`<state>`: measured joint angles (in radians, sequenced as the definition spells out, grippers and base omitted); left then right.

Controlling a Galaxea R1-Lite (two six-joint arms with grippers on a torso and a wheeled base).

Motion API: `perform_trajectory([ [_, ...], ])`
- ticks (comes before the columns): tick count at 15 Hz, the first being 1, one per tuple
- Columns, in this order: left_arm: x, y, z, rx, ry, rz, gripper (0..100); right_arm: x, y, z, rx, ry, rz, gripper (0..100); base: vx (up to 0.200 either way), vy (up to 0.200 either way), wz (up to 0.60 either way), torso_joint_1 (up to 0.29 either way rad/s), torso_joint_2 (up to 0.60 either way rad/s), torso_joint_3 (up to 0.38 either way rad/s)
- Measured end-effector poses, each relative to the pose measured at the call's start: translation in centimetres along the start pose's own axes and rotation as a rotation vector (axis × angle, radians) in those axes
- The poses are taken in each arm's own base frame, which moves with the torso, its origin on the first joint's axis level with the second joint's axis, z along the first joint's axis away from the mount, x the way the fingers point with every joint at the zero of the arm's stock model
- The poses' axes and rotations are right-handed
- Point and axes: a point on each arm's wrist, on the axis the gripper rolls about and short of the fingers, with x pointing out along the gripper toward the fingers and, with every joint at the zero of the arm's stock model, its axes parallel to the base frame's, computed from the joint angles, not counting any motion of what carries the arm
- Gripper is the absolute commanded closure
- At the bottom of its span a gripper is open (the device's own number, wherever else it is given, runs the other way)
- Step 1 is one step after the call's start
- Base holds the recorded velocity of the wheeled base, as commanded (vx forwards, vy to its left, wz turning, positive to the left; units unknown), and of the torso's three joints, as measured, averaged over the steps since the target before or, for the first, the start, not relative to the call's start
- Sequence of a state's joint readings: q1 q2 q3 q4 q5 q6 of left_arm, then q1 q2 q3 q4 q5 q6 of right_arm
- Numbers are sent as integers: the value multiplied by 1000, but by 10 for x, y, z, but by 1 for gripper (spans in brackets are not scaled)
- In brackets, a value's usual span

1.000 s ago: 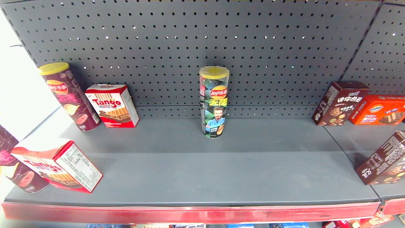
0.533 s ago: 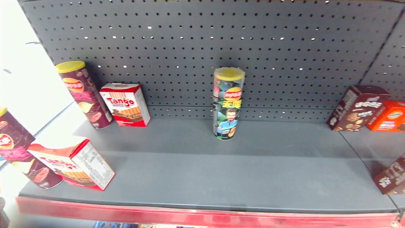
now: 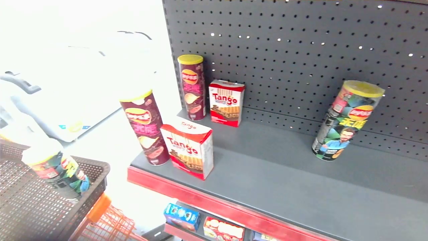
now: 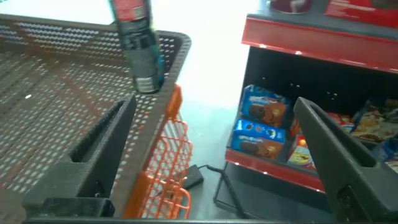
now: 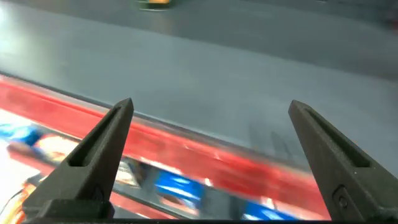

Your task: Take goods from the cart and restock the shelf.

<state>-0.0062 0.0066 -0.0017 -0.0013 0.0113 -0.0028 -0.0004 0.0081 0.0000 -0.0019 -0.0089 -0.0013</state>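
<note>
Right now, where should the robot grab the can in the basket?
Grip the can probably around its upper body, coming sideways over the basket rim with the open left gripper: it stands upright, round, its lower part behind mesh walls.

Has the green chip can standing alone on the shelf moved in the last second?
No. The whole view swung; the chip can still stands by the pegboard, equally far right of the back wafer box.
</note>
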Motion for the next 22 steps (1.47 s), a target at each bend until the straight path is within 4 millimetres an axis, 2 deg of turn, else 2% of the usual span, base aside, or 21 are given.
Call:
perform_trajectory([
  [15, -1, 0, 2, 3, -4, 7, 0, 0, 0, 0, 0, 0, 0, 0, 0, 0, 0, 0, 0, 0],
  [17, -5, 0, 23, 11, -31, 13, 0, 0, 0, 0, 0, -1, 0, 0, 0, 0, 0, 0, 0, 0],
  [19, -5, 1, 54, 20, -21, 38, 0, 0, 0, 0, 0, -1, 0, 0, 0, 0, 0, 0, 0, 0],
  [22, 15, 2, 92, 57, 68, 124, 0, 0, 0, 0, 0, -1, 0, 0, 0, 0, 0, 0, 0, 0],
])
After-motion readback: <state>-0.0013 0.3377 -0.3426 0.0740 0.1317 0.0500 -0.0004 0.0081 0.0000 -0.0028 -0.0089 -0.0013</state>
